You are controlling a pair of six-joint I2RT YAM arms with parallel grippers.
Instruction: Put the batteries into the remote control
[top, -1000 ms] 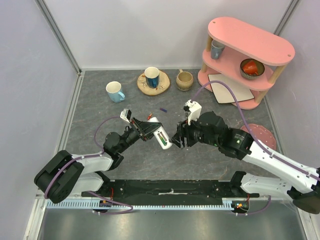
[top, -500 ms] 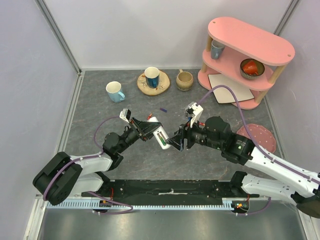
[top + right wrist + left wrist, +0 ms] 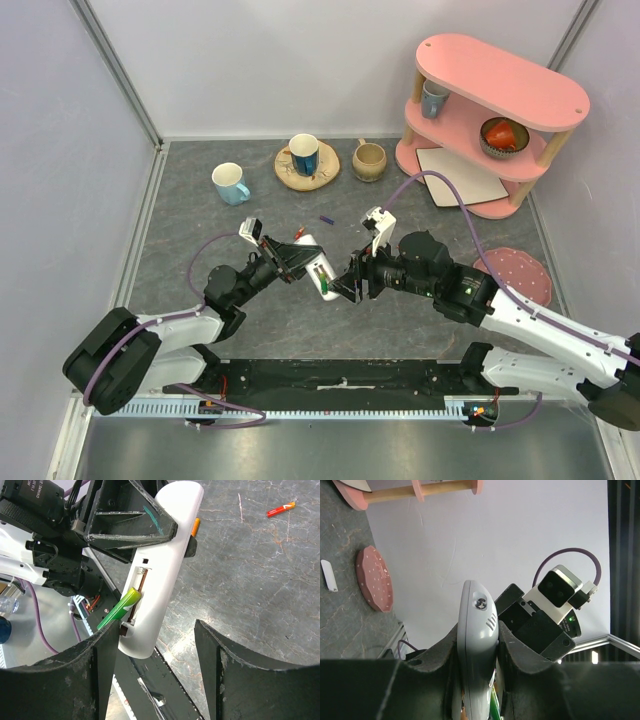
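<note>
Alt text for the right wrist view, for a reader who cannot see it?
A white remote, gripped by the left claw, shows its open slot with a green battery sticking out at a slant, only one end seated. The right claw stands open below it, and a red battery lies on the grey table.

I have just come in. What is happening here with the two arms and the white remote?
The left tool is shut on the white remote, holding it up with the battery slot exposed. A green battery sits tilted in the slot, one end sticking out, not yet seated. The right tool is open, close to that end of the remote, and holds nothing. A red battery lies loose on the table.
</note>
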